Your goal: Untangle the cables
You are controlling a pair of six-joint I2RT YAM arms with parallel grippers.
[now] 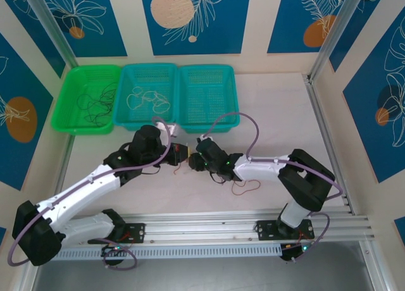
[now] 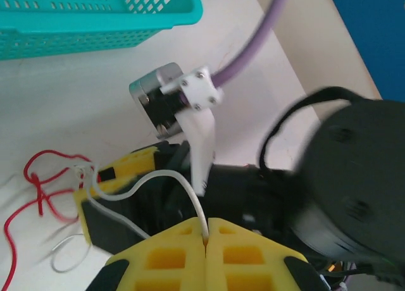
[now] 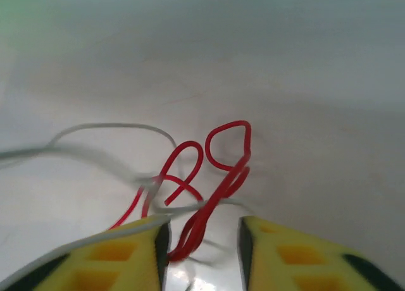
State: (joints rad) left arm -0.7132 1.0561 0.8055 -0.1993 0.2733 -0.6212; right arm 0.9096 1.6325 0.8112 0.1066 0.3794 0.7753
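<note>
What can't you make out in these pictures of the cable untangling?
Top view: the tangle is too small, and sits partly under the left gripper and right gripper.
Right wrist view: the red cable runs off the bottom edge between the jaws; the white cable blurs leftward.
Left wrist view: the red cable runs off the left edge.

The left arm (image 1: 82,193) and right arm (image 1: 266,167) are both white shells with chunky black joint housings, and a thick purple cable (image 1: 243,117) loops loosely along each. The left tool (image 2: 207,240) and right tool (image 3: 202,240) carry yellow fingers (image 3: 114,253) with square moulded pockets, edged in black. A white bracket (image 2: 199,95) with small silver screws clamps the purple cable beside a round grey motor (image 2: 155,92). A tiny green light (image 1: 226,159) glows on the right wrist.
</note>
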